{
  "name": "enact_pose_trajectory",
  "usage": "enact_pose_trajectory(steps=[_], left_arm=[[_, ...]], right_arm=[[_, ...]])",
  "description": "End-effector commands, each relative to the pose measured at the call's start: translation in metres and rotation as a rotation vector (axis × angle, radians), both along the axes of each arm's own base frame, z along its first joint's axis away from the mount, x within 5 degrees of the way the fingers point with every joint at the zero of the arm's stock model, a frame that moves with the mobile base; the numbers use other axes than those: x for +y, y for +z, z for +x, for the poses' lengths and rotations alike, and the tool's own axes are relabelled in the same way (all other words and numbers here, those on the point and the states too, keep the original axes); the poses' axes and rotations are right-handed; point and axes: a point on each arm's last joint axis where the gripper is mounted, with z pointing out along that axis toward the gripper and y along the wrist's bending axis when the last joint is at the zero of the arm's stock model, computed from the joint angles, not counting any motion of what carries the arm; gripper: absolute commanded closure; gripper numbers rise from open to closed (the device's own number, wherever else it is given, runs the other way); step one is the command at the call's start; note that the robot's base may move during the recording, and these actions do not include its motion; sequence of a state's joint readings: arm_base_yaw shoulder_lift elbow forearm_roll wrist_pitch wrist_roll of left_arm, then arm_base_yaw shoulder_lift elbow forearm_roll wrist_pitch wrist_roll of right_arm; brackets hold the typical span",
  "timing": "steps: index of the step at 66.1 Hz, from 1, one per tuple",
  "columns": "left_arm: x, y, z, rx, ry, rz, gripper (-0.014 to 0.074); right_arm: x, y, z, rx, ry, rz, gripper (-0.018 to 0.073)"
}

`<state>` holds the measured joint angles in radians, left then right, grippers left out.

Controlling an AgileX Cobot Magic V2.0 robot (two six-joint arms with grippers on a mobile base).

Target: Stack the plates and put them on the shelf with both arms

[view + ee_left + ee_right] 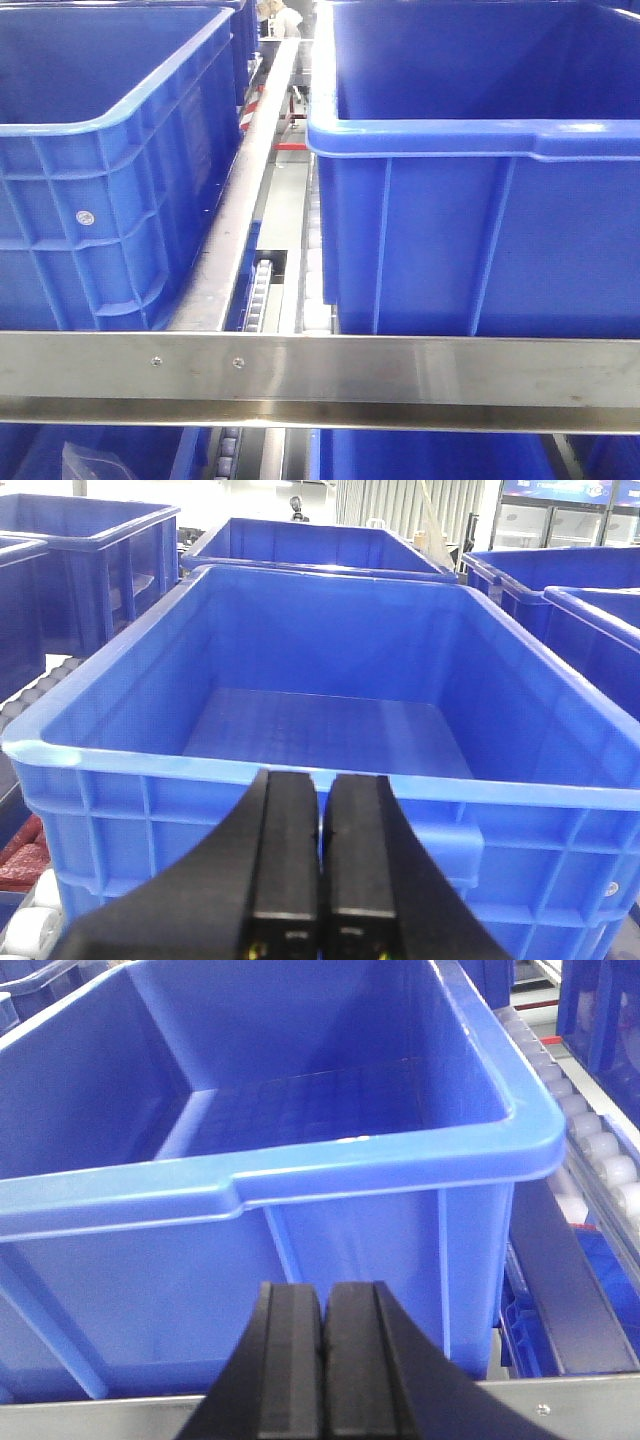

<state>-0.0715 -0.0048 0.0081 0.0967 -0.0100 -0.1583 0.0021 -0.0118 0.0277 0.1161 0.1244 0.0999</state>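
tools (320,880) (325,1360) level, closed, facing blue bins (300,680)

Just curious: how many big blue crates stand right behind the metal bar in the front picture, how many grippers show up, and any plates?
Blue crates: 2
Grippers: 2, the left gripper and the right gripper, both shut
Plates: 0 in view
Total: 4

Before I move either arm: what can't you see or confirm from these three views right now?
- Plates: in no view, so their position is unknown.
- Left blue crate: floor hidden by its own wall in the front view.
- Right blue crate: same; right side cut off by the frame edge.
- Shelf below the steel rail: mostly blocked by it.
- Left gripper and right gripper: shut; arms out of frame.
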Motion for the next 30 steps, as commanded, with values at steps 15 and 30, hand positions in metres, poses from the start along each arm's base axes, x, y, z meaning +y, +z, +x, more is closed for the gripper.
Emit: enact_pose_trajectory(steps=[15,30], left_arm=[[-0.0004,0.0083,-0.0031,-0.106,-0.007,-0.016,0.0513],[-0.0004,0.0083,-0.0031,-0.106,-0.007,-0.016,0.0513]], right_arm=[[-0.0011,0.0083,-0.0013,-0.101,-0.013,-0.004,0.051],[-0.0011,0.0083,-0.0013,-0.101,-0.013,-0.004,0.051]])
